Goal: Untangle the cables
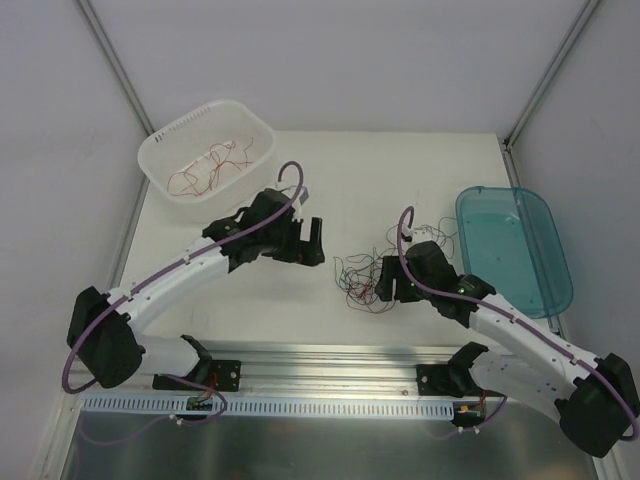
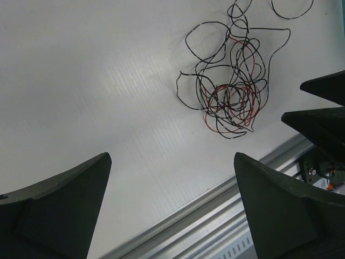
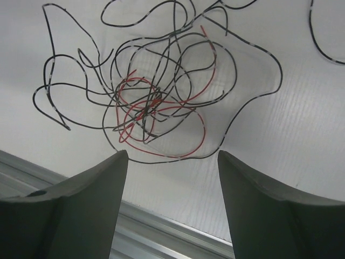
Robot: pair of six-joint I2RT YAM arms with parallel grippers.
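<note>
Right tool [image 3: 170,162]: fingers spread, empty, hanging just short of the cables [image 3: 156,102]. Placed, I judge, to nip one strand off the knot's near edge.

The knot, black mixed with red, lies mid-counter [image 1: 420,170].

Left tool [image 1: 305,243]: also spread and empty, standing off to the left, likely ready to pull against the other.

Farther back, a white basket [image 1: 160,140] holds loose red strands [image 1: 210,168]. A blue tray [image 1: 560,290] sits to the right, perhaps for the black.
</note>
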